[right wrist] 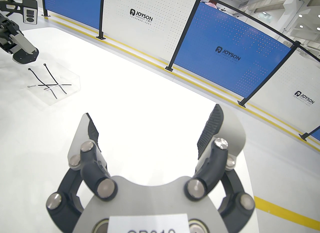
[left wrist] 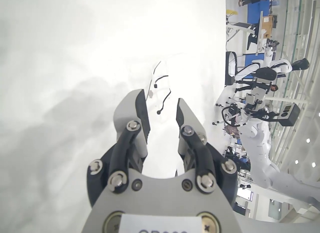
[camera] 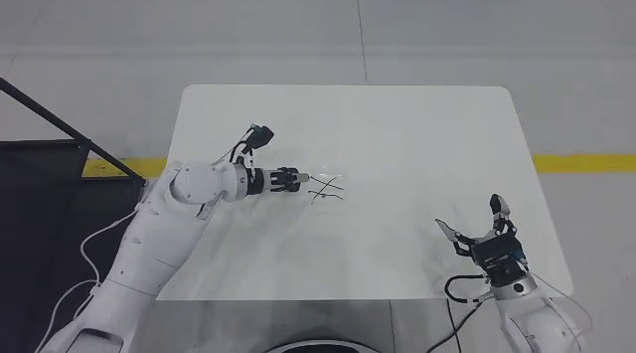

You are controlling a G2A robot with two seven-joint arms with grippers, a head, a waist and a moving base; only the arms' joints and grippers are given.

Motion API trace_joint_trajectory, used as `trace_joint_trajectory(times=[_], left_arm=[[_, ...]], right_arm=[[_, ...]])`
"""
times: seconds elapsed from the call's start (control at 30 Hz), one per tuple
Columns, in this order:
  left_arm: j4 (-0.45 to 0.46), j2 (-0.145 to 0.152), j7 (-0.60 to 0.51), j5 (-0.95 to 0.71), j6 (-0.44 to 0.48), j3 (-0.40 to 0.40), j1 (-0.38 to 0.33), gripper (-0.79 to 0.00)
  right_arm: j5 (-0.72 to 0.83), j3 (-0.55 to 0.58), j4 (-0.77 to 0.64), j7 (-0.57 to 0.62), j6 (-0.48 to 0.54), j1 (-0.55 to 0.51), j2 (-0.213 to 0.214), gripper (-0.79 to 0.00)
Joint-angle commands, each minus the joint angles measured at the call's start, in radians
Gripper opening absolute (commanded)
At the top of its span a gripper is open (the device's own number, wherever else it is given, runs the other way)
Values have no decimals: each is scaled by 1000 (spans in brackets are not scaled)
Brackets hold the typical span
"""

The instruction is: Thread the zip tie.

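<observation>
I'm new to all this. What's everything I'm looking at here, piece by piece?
zip ties: at least three, black, lying crossed over one another in the tray
tray: one, clear, near the middle of the table
table: one, white, in front of the robot
fence panels: several, blue and white, standing on the floor beyond the table
floor line: yellow, running along the floor by the fence
left claw: one, grey and black, open, right beside the tray and pointing at the zip ties
right claw: one, grey and black, open, over the table's edge on the robot's right, well away from the tray
</observation>
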State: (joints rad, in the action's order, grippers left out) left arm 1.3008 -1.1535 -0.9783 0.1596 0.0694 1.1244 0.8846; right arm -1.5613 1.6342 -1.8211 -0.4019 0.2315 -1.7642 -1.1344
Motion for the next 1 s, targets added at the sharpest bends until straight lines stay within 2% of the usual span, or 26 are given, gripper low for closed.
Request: trace_joint_trajectory(times=[0.0, 0.5, 0.97], left_arm=[[-10, -3, 7, 1, -4, -10, -9, -465], [-91, -25, 42, 0, -18, -83, -74, -459], [-112, -31, 42, -5, -13, -101, -92, -468]], right_arm=[[0, 0, 0, 0, 0, 0, 0, 0], [0, 0, 0, 0, 0, 0, 0, 0], [0, 0, 0, 0, 0, 0, 0, 0]])
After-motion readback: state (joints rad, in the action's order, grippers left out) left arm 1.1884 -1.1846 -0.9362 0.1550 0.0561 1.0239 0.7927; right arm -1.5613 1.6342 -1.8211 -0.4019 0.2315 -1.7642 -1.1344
